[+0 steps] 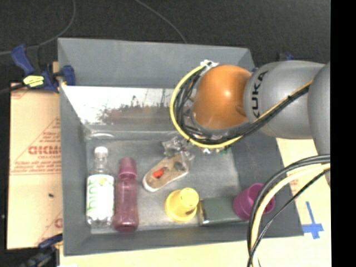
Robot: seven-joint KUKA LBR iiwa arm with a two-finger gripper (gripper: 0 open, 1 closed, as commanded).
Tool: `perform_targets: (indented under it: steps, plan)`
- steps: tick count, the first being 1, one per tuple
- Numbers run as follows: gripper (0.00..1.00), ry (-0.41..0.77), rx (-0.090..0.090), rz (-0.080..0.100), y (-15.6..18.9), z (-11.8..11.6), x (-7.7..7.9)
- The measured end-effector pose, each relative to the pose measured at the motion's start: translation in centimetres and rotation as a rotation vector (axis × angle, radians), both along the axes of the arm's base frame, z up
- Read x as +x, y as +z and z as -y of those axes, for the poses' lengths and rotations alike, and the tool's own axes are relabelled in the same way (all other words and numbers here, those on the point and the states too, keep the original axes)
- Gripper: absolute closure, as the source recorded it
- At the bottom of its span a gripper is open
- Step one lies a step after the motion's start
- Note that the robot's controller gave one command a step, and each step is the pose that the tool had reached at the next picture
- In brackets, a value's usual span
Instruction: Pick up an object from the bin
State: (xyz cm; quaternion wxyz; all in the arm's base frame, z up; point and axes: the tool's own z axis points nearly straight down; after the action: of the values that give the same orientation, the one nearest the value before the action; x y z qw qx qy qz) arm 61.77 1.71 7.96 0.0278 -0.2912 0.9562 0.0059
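Observation:
My gripper [179,149] hangs under the arm's wrist in the middle of the bin, near the back. It sits at the upper right end of a white oval object with a red spot [163,174], which lies slanted on the bin floor. I cannot make out whether it touches that object. Just in front of it lies a round yellow cup [182,204].
A clear water bottle with a green label [100,196] and a dark pink bottle [126,196] lie side by side along the left wall. A dark green block [218,209] and a purple cup [251,200] rest at the front right. The arm covers the bin's right back part.

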Motion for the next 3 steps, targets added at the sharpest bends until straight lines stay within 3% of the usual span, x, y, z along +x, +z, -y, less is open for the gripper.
perform_targets:
  steps: [1,2,3]
  plan:
    - [1.00,0.004,-0.002,-0.010,0.4,0.4,-0.6]
    - [1.00,0.060,0.001,-0.013,-0.2,0.5,0.7]
    - [1.00,0.033,0.006,-0.008,0.0,1.1,0.9]
